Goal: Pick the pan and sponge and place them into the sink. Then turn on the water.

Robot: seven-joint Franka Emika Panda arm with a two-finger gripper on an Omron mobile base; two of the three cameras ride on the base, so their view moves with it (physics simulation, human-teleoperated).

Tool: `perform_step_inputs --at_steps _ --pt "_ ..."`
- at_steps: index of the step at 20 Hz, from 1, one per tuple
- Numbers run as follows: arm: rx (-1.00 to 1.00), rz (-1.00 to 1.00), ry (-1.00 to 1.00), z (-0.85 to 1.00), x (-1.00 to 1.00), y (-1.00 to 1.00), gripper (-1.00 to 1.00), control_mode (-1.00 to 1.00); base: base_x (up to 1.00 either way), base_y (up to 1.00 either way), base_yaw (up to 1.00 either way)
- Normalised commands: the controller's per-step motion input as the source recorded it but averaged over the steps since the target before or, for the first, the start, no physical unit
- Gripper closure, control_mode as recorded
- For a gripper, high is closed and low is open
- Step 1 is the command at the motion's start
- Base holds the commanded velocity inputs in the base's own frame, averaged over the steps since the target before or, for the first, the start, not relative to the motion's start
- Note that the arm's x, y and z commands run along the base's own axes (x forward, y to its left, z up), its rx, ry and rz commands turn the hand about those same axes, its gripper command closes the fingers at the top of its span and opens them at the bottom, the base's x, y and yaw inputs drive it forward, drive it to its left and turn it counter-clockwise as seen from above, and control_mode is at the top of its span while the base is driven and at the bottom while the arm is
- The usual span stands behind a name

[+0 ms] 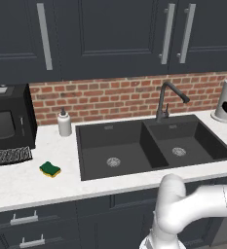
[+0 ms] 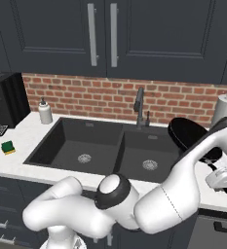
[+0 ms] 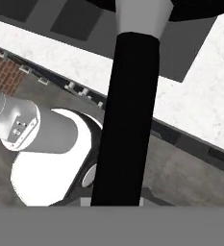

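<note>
Your gripper (image 2: pixel 223 181) sits at the right edge of the right base frame, clenched on the pan's handle (image 3: pixel 128 115), which runs up the middle of the hand view. The pan (image 2: pixel 188 133) hangs tilted at right of center, over the tabletop (image 2: pixel 32 127) just right of the sink (image 2: pixel 105 146). The sponge (image 1: pixel 50 169) lies on the tabletop at lower left, left of the sink.

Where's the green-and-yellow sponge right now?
The green-and-yellow sponge lies on the white counter left of the dark double sink, near the black appliance.
</note>
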Motion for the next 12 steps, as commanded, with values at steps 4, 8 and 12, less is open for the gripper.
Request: perform_step_inputs --at_steps 4,8,12 --pt "-0.13 -0.13 -0.18 0.02 -0.08 1.00 1.00 -1.00 0.00 0.00 0.00" --pt "-0.21 -0.33 -0.04 0.00 0.00 1.00 1.00 -1.00 0.00 0.00 0.00" --pt "-0.23 -0.48 0.02 -0.08 0.00 1.00 1.00 -1.00 0.00 0.00 0.00"
